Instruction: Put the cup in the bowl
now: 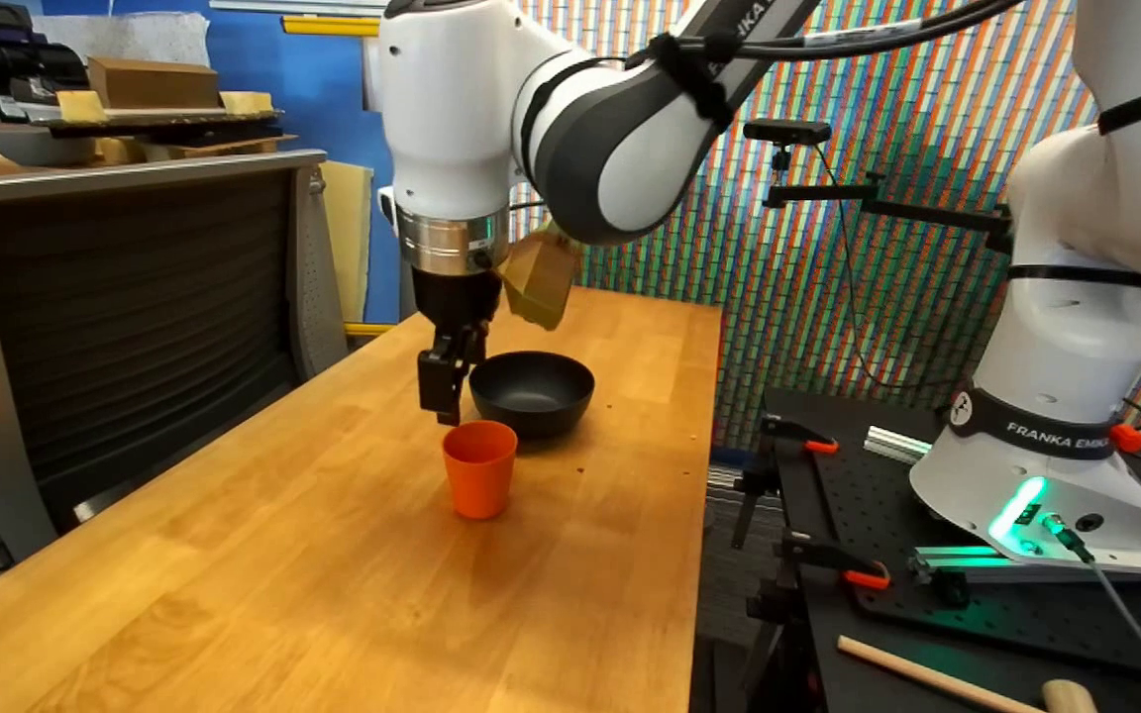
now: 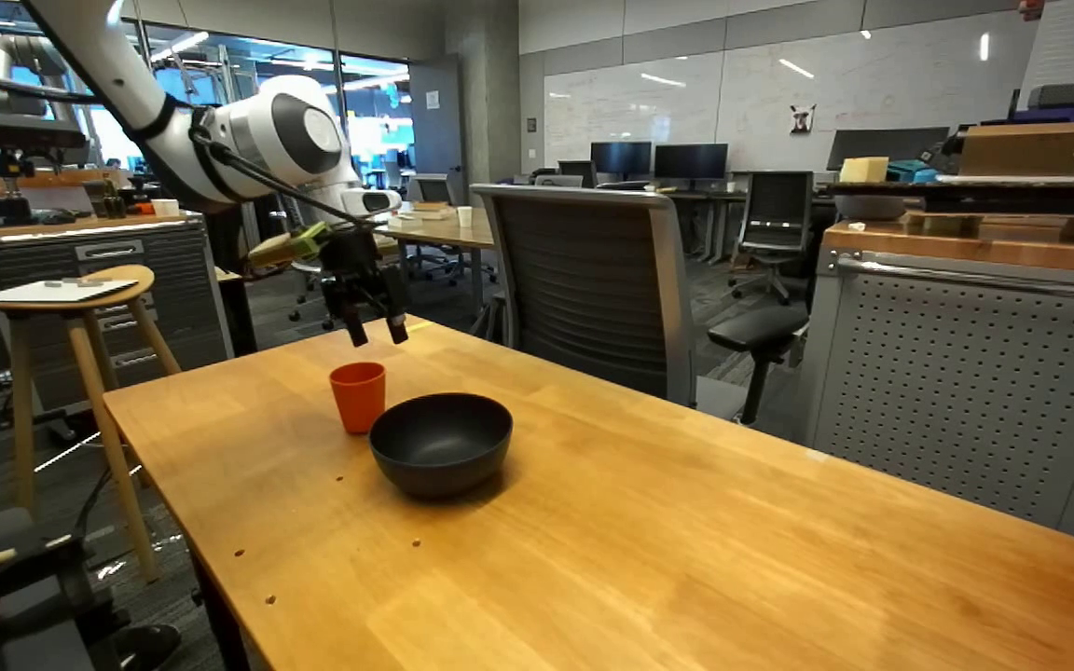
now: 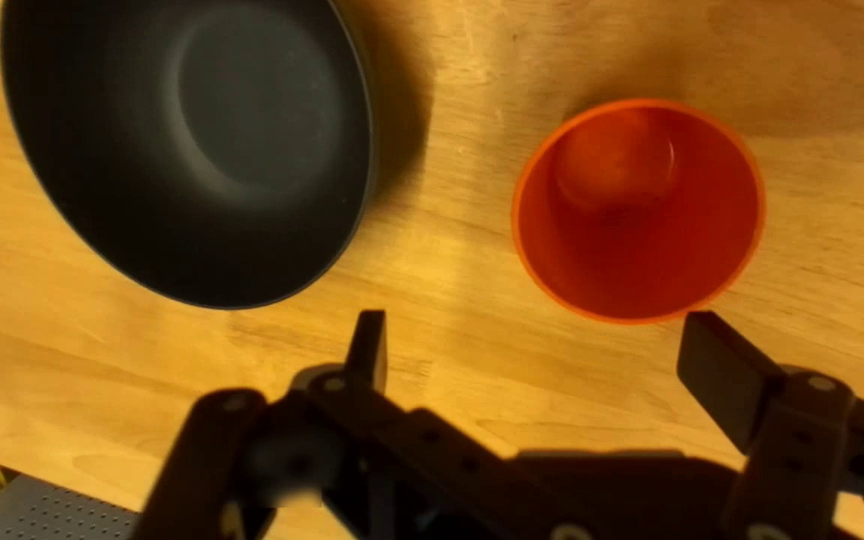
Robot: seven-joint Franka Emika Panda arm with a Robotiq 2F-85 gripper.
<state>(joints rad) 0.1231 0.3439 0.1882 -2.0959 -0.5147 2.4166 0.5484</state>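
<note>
The red-orange cup (image 1: 479,480) stands upright on the wooden table, and it also shows in an exterior view (image 2: 358,401) and in the wrist view (image 3: 638,217). The shallow black bowl (image 1: 543,418) sits close beside it, with a gap between them in the wrist view (image 3: 199,150); it also shows in an exterior view (image 2: 441,466). I see nothing in the bowl. My gripper (image 3: 538,326) is open, its fingers wide apart with nothing between them. In both exterior views the gripper (image 1: 442,406) (image 2: 378,337) hangs above the table near the cup, higher than its rim.
The wooden table (image 1: 353,594) carries the cup and bowl. A dark mesh-back chair (image 2: 593,289) stands at the table's long edge. A grey perforated cabinet (image 2: 975,382) stands beyond it. The robot base (image 1: 1046,475) is on a black bench beside the table.
</note>
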